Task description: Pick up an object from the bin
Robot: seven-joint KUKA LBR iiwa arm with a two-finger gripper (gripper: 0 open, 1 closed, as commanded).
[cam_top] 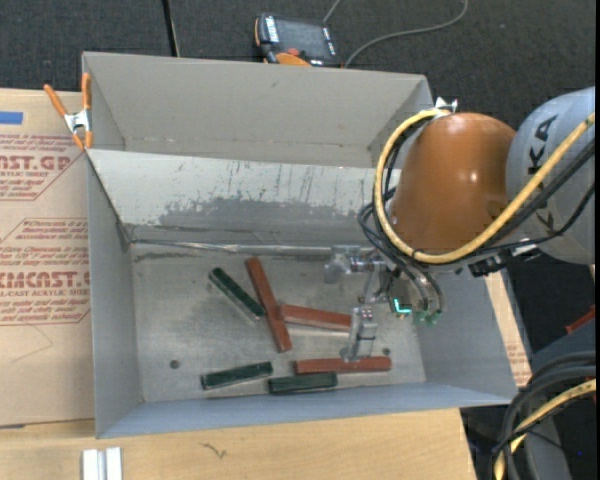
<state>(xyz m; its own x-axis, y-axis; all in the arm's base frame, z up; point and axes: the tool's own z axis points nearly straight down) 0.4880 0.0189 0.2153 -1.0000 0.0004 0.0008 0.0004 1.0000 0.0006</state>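
Observation:
My gripper (361,345) reaches down at the right of the bin floor, its metal fingers standing just above a reddish-brown flat stick (342,365) near the front wall. A second reddish-brown stick (315,317) lies just left of the fingers, its right end close beside them. A dark green stick (302,383) sits in front of the first brown one. Nothing visibly sits between the fingers.
A longer reddish-brown stick (267,304) lies diagonally at mid-floor, with a dark green stick (235,293) left of it and another dark green stick (237,375) near the front wall. The arm's orange dome and cables hang over the bin's right side.

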